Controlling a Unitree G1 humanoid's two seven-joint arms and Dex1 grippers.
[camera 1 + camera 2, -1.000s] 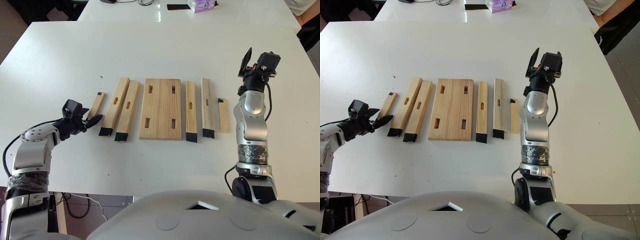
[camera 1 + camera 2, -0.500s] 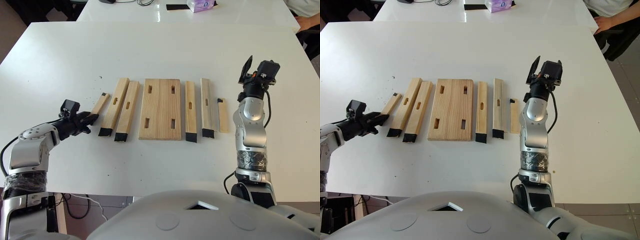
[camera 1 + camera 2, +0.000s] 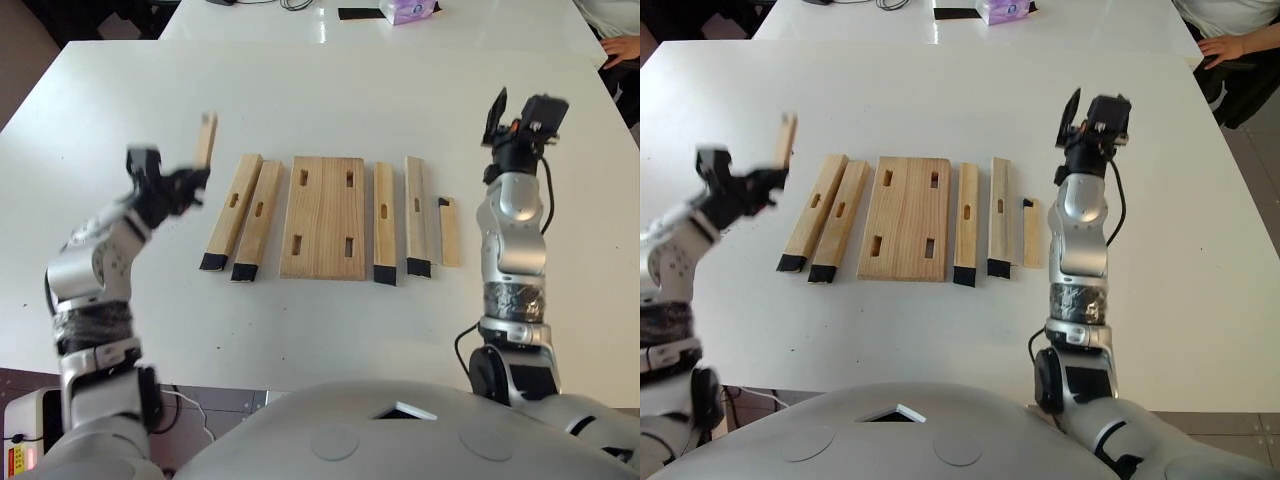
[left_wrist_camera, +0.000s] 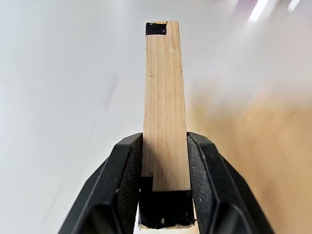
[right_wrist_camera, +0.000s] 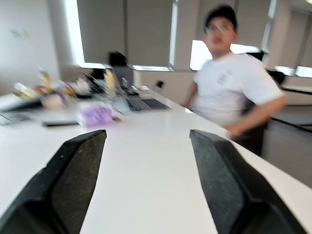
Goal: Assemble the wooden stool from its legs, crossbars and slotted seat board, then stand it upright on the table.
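The slotted seat board [image 3: 322, 215] lies flat mid-table. Two black-tipped legs [image 3: 243, 214] rest to its left, and two more legs [image 3: 398, 220] plus a short crossbar [image 3: 448, 231] to its right. My left gripper [image 3: 190, 180] is raised above the table's left side, shut on a second short crossbar [image 4: 165, 124] that points away from me. In the left wrist view its two fingers [image 4: 124, 187] clamp the crossbar's black-taped end. My right gripper [image 3: 515, 110] is held up at the right, open and pointing away, with nothing between its fingers [image 5: 73, 183].
The white table [image 3: 330, 100] has bare room behind the parts and in front of them. A second white table [image 3: 450, 25] behind carries a purple box [image 3: 410, 10] and cables.
My left gripper closed on the short crossbar lying at the far left, lifted it off the table and swung it to point away from me. The right arm shifted only slightly.
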